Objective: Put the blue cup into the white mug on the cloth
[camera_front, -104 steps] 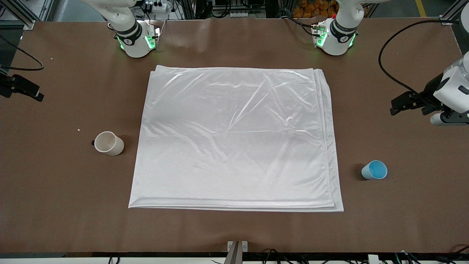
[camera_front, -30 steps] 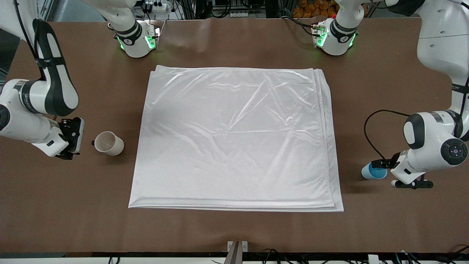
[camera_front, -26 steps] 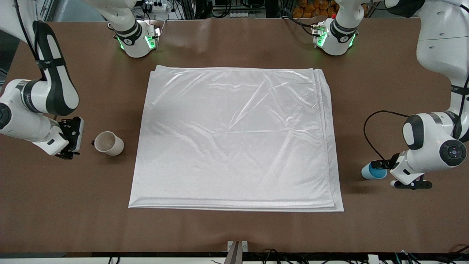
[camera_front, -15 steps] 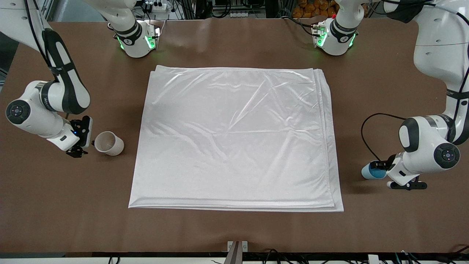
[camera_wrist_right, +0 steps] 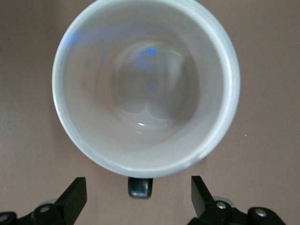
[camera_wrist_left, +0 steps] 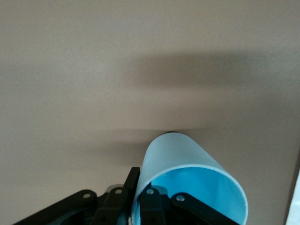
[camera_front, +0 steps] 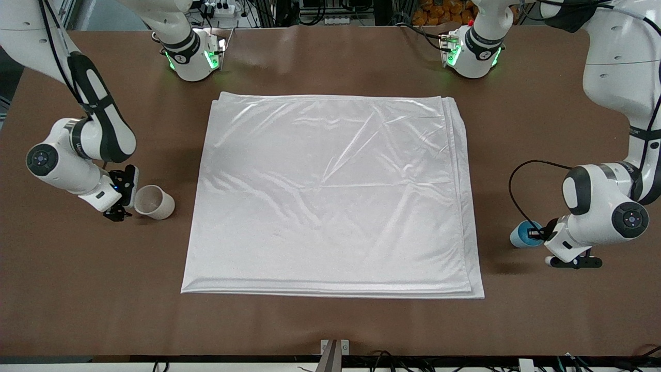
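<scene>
Two cups flank the shiny white folded cloth (camera_front: pixel 330 194): left gripper (camera_wrist_left: pixel 157 206) pinches the light-blue tapered cup's (camera_front: pixel 522 233) rim for lifting; right gripper (camera_wrist_right: pixel 138 199), spread wide, straddles the cream mug's (camera_front: pixel 154 202) black handle (camera_wrist_right: pixel 140 187), empty.

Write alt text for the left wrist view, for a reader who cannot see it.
The left gripper is shut on the rim of the blue cup, one finger inside the bright blue interior and one outside the pale wall. The cup stands on the bare brown table, and a sliver of the white cloth shows at the frame's edge.
</scene>
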`<state>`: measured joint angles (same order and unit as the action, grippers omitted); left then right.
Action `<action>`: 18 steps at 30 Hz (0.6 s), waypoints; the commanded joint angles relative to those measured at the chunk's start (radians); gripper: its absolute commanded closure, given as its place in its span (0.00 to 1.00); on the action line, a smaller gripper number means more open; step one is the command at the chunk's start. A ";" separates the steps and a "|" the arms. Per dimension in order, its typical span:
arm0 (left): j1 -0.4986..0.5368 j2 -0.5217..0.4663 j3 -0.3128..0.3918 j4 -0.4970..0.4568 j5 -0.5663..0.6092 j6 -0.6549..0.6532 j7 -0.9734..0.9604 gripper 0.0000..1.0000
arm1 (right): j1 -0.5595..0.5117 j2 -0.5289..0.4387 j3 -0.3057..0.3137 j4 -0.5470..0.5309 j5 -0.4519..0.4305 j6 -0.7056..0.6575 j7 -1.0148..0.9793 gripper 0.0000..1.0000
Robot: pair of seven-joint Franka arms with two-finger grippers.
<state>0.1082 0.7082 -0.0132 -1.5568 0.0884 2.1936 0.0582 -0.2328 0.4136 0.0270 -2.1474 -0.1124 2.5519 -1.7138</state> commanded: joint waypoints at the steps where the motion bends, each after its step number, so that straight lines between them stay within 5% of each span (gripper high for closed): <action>1: 0.007 0.007 -0.002 0.011 0.017 0.003 0.012 1.00 | -0.017 0.001 0.014 -0.017 -0.009 0.027 -0.015 0.14; 18: 0.008 -0.067 -0.005 0.012 0.008 -0.005 0.011 1.00 | -0.017 0.002 0.021 -0.017 -0.001 0.028 -0.017 0.65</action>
<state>0.1097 0.6968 -0.0119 -1.5337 0.0884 2.1981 0.0582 -0.2328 0.4224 0.0328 -2.1490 -0.1124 2.5626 -1.7150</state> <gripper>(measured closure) 0.947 0.476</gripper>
